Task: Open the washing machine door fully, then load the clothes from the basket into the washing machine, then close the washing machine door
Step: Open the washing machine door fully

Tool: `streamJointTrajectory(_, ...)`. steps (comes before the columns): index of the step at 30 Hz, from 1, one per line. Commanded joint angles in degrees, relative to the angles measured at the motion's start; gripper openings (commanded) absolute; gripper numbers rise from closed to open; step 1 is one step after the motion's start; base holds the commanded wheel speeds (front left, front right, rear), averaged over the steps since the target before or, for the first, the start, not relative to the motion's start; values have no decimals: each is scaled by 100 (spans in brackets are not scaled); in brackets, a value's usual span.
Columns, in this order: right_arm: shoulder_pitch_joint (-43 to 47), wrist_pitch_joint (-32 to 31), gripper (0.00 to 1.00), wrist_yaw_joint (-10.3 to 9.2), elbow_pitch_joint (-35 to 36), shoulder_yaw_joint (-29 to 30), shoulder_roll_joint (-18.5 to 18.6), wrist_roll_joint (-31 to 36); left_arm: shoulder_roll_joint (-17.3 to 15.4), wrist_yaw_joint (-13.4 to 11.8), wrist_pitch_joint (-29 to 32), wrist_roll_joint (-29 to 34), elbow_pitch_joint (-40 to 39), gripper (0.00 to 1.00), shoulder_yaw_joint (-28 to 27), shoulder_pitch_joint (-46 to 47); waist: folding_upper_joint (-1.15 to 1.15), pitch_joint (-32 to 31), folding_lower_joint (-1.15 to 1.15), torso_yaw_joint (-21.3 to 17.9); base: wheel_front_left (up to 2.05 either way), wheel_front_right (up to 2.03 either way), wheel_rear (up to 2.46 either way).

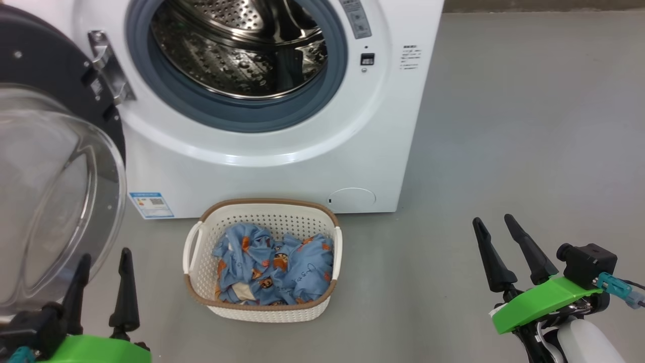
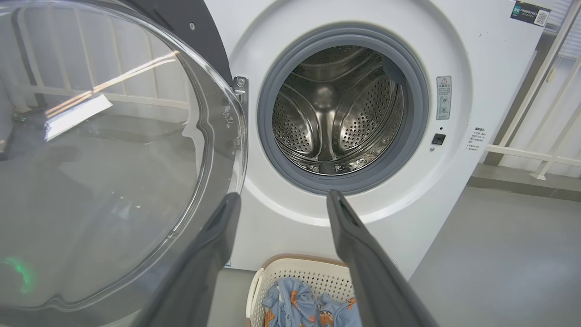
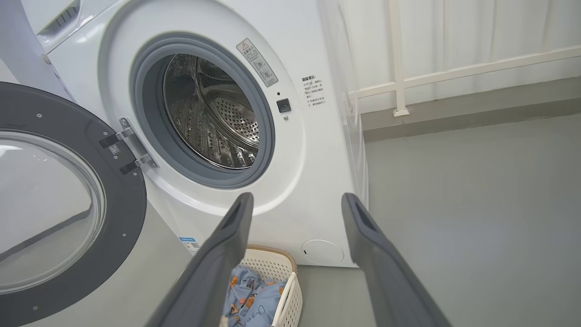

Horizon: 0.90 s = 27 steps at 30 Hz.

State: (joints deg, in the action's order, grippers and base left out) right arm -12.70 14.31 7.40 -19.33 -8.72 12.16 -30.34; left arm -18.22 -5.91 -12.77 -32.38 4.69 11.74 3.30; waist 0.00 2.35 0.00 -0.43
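Note:
The white washing machine [image 1: 282, 166] stands ahead, its steel drum [image 1: 237, 45] bare. Its black round door [image 1: 45, 70] is swung wide to the left, the clear glass bowl [image 1: 55, 191] bulging toward me. On the floor in front sits the cream basket [image 1: 262, 312] holding the light blue bear-print clothes [image 1: 274, 267]. My left gripper [image 1: 104, 254] is open at the lower left, beside the glass bowl. My right gripper [image 1: 495, 220] is open at the lower right, well right of the basket. Both are empty. The wrist views show the drum [image 2: 336, 118], door [image 3: 113, 213] and basket [image 3: 272, 268].
Grey floor [image 1: 529, 126] stretches to the right of the machine. A pale railing and wall [image 3: 454, 68] run behind it. The open door juts out on the left, near my left arm.

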Motion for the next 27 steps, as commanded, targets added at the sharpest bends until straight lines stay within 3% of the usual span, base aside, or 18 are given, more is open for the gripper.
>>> streamJointTrajectory(1,-8,69,100,9,133,-143,68,53,-119,-60,-77,23,-157,100,-208,69,0,-29,0,-126,0,0,0)
streamJointTrajectory(13,-26,69,100,9,268,-164,169,44,41,10,-194,171,-229,100,-190,-159,0,-84,0,-372,0,0,0)
streamJointTrajectory(27,-11,69,100,9,304,-43,259,160,222,148,-221,410,-188,100,-379,-166,0,-82,0,-284,0,0,0)
